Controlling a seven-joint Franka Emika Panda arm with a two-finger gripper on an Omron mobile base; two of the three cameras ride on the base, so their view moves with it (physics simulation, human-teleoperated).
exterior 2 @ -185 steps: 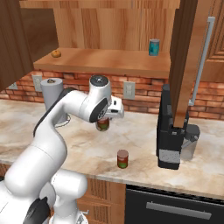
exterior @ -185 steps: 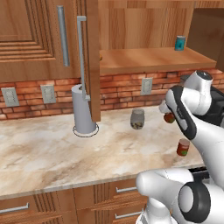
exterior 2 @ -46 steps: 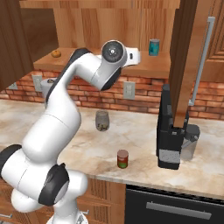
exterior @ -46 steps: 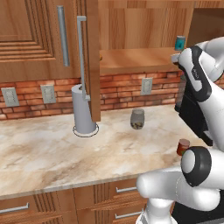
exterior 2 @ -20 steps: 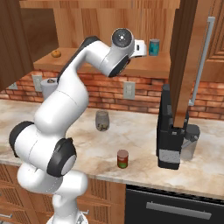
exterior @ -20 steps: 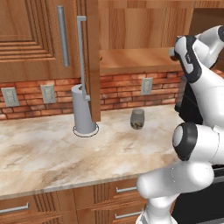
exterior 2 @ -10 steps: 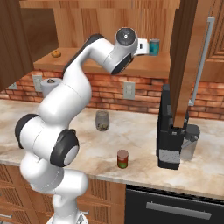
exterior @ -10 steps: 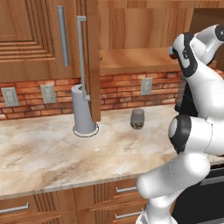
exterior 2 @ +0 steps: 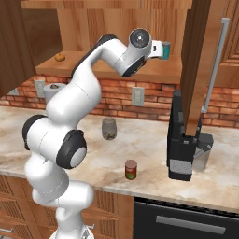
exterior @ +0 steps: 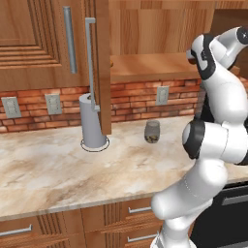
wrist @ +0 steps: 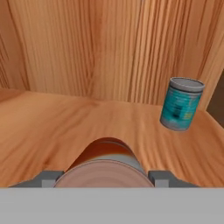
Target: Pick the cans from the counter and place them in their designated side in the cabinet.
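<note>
Reaching into the open cabinet (exterior 2: pixel 116 70), the hand (wrist: pixel 105 177) is clenched on a red can (wrist: pixel 105 164), whose round metal top faces the hand view while grey finger pads (wrist: pixel 46 178) press its two sides. That can hangs over the plain wooden shelf board (wrist: pixel 52 127); whether it touches the board cannot be told. On the same board, further in and to the right, a teal-blue can (wrist: pixel 180 103) stands upright near the back wall, apart from the held one. In the right base view the teal-blue can (exterior 2: pixel 165 50) is partly hidden behind the wrist, and a small orange thing (exterior 2: pixel 59 57), too small to name, lies at the shelf's far left end. The second red can (exterior 2: pixel 131 169) stands upright on the marbled surface (exterior 2: pixel 112 163) near its front edge, its label marks too small to read. Behind it a greyish glass jar (exterior 2: pixel 108 129) holds something dark at the bottom. The jar (exterior: pixel 152 131) also shows in the left base view, right of a grey paper-towel holder (exterior: pixel 92 123).
</note>
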